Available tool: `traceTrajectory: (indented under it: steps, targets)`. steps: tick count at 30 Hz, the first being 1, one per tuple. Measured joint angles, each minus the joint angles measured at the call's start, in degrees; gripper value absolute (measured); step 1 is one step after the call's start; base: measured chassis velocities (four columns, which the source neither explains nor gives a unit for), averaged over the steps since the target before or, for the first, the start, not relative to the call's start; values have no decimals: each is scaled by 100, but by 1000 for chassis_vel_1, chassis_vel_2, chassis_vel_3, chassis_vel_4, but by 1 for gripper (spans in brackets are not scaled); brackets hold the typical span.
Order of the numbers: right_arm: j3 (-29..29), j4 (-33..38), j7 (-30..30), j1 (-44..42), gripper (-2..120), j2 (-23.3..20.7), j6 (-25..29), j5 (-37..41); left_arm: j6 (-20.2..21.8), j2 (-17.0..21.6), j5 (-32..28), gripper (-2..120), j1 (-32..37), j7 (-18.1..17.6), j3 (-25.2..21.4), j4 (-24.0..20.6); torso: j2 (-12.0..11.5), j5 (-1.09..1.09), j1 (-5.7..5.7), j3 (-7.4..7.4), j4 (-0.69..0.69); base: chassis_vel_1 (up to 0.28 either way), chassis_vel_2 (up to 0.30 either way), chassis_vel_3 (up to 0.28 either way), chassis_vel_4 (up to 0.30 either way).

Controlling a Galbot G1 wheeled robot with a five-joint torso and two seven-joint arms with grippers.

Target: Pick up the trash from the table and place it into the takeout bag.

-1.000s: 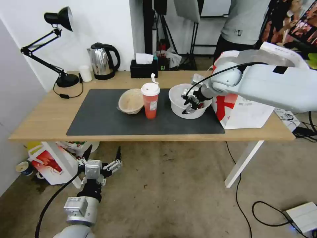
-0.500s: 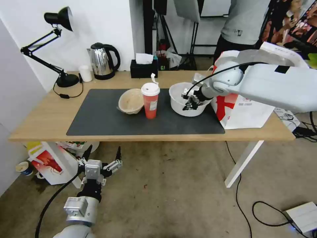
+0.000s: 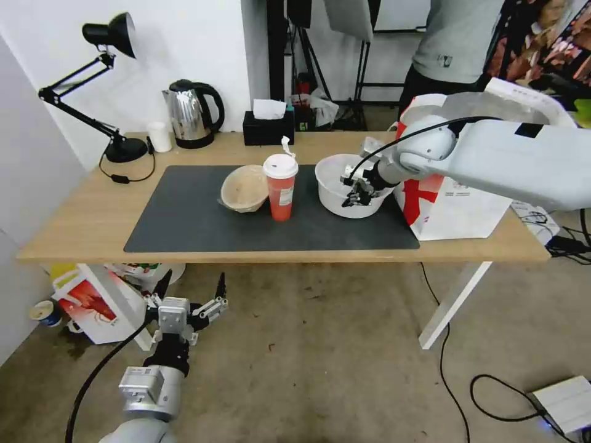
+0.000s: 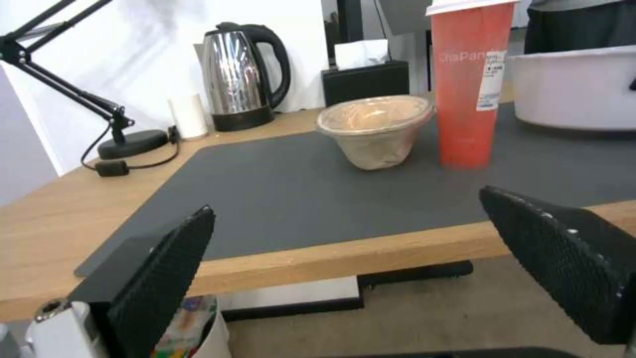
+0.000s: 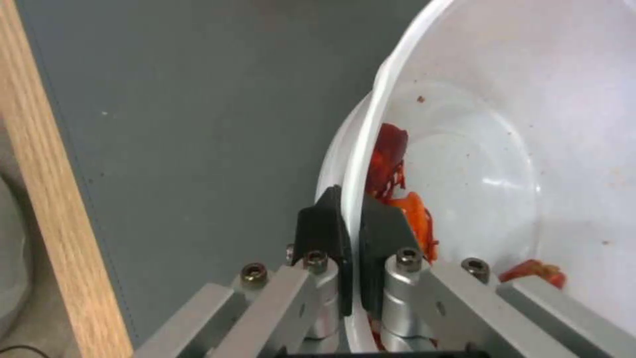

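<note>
Left gripper [image 3: 188,294]: parked low, in front of the surface edge and a little above it, jaws spread wide and holding nothing; its black pads [image 4: 162,271] frame the surface from the near side.

Surface [image 3: 80,215]: light wood with a dark mat [image 3: 184,221]; all three pieces of trash stand on the mat.

Pulp bowl [image 3: 244,188]: upright on the mat, just left of the cup, untouched.

Cup [image 3: 281,187]: upright, red with a white lid, between the two bowls, apart from both.

White bowl [image 3: 335,178]: right end of the mat, beside the bag, red scraps [image 5: 391,164] lying inside.

Right gripper [image 3: 359,187]: jaws pinched narrow on the bowl's near rim, one finger inside the wall and one outside, seen clearly from the right wrist.

Arm pose: the right arm reaches in from the right across the bag's front, wrist angled down onto the rim.

Bag [image 3: 455,209]: upright at the right end of the surface, mouth open; the arm hides much of the opening, so how much room it offers is hard to judge.

Doing the step well: a rim pinch on thin plastic can flex or slip, so I would lift slowly, keep the bowl level so the scraps stay in, clear the bag's edge fully, then lower it in.
</note>
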Motion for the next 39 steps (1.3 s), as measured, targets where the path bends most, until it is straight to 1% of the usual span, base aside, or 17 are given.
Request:
traceTrajectory:
  steps: [11,24,39]
  targets:
    - [-91,155,-35,343,0,102,125,108,0,0,0,100,0,0,0,0,0,0,0,0,0,0,0,0,0]
    - [-408,421,-73,1161,0,136,158,395,0,0,0,100,0,0,0,0,0,0,0,0,0,0,0,0,0]
    - [-753,726,-91,2008,0,4,154,836,0,0,0,100,0,0,0,0,0,0,0,0,0,0,0,0,0]
